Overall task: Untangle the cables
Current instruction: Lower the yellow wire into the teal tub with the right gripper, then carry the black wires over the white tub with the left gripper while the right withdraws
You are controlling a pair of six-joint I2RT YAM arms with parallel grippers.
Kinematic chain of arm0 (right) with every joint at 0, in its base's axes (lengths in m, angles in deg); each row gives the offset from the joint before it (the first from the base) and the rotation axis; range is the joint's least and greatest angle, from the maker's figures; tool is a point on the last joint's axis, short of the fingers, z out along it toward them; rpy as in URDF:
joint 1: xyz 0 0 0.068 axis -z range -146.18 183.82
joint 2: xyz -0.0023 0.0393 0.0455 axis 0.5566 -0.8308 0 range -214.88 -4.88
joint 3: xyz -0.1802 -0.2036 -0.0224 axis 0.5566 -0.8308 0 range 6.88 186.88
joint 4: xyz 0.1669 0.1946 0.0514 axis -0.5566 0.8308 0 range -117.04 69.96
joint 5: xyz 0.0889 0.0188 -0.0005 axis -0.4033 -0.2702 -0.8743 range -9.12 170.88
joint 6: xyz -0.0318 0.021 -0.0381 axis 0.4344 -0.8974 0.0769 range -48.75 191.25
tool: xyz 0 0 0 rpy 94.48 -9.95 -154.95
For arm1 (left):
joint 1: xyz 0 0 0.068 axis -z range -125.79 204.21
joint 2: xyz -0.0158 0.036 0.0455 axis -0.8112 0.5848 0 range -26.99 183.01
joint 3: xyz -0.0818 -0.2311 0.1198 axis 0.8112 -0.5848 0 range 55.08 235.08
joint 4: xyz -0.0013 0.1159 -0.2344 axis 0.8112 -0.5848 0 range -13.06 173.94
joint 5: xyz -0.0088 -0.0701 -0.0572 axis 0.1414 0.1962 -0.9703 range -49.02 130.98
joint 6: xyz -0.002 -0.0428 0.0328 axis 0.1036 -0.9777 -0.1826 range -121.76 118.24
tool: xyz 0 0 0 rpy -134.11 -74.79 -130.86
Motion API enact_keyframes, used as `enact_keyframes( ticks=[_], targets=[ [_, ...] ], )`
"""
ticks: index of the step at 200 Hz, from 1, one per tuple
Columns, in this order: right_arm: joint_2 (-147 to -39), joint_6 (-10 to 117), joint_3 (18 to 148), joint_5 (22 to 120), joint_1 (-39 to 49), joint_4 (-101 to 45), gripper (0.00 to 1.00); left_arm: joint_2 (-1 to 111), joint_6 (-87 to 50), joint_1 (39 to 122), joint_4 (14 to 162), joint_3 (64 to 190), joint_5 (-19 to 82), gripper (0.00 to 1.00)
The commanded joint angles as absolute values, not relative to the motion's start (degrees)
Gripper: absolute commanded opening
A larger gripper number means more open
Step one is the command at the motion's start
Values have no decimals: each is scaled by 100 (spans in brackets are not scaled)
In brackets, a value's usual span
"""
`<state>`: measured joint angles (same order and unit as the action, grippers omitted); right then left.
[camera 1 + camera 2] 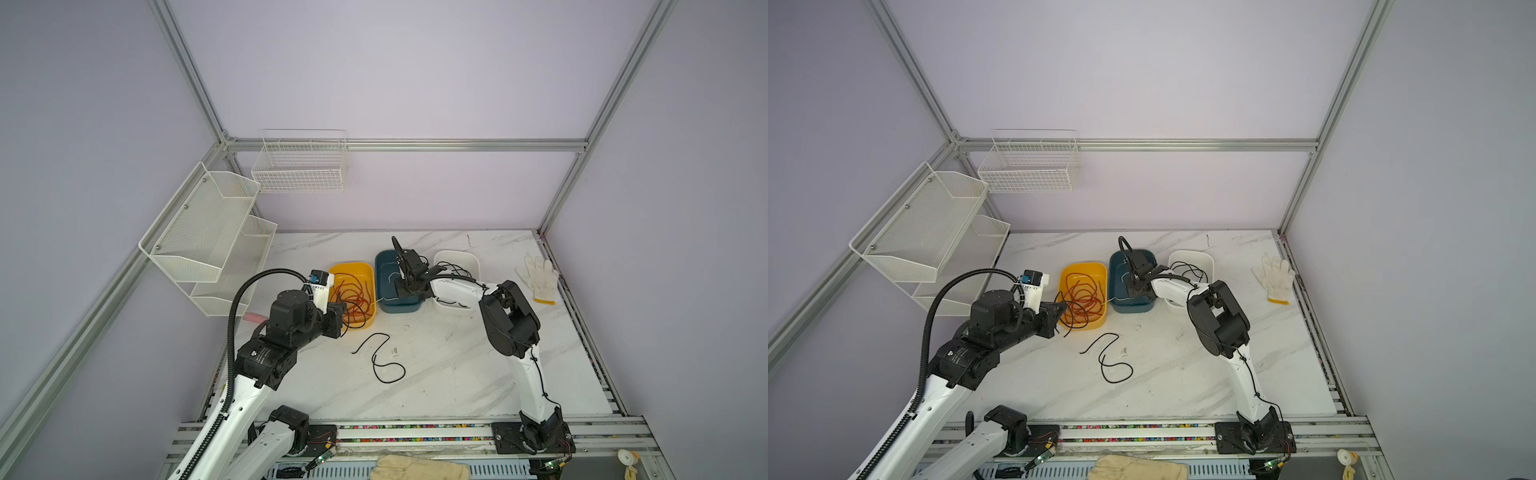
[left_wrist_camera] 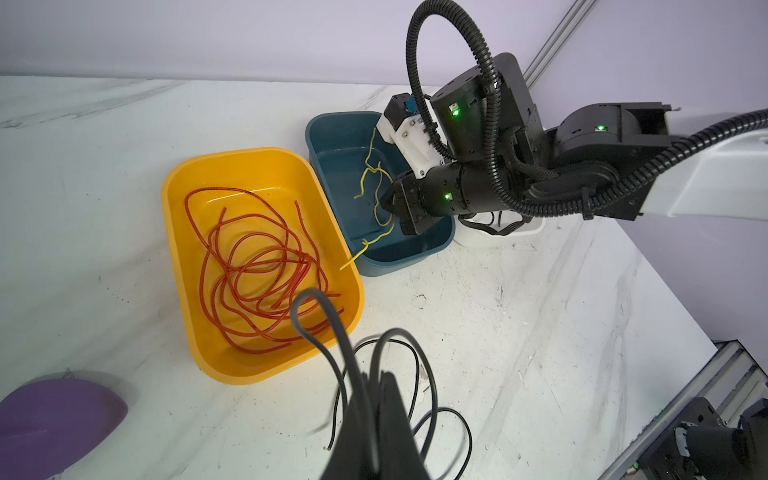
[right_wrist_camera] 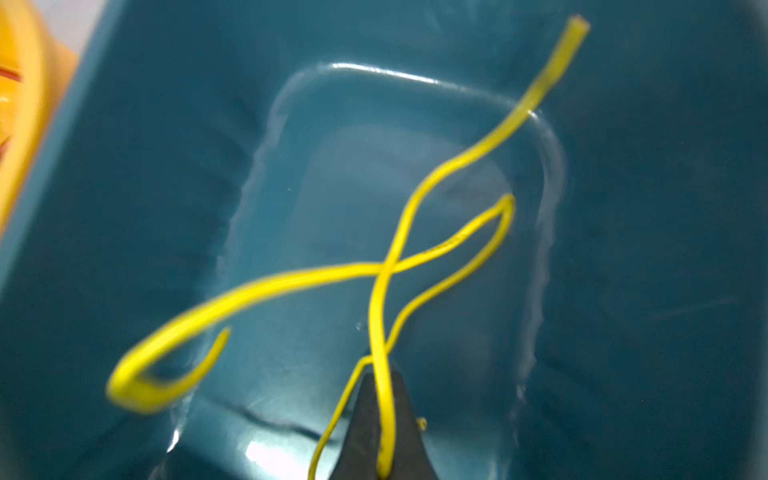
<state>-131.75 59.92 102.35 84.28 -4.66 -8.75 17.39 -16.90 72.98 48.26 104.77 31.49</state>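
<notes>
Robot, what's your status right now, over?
Left hand shut on black cable. Right hand shut on yellow cable, over teal bin. A loose black cable on table.

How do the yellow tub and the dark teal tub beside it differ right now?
The yellow tub holds a tangle of red-orange cables; the teal tub holds only yellow cable, one end trailing over its rim. The right hand reaches into the teal tub, shut on the yellow cable; the left hand, shut on a black cable, is at the yellow tub's edge. Both are open, rounded rectangular tubs, side by side on the table.
</notes>
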Motion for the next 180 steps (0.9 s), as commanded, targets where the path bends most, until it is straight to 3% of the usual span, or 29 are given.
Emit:
enact_keyframes(
  ticks=[1,62,128,180],
  targets=[
    [-13130,5926,10381,8240,-483,-515,8,1748,-1503,7283,4884,10249,3208,0],
    [-12393,5767,10467,8301,-468,-281,39,1767,-1510,7284,4874,10245,3202,0],
    [-11516,5420,10323,8084,-441,-185,51,1836,-1547,7284,4917,10271,3060,0],
    [-9457,5164,8726,8349,-172,-740,69,2593,-1767,7424,5118,11030,2766,0]
  ],
)
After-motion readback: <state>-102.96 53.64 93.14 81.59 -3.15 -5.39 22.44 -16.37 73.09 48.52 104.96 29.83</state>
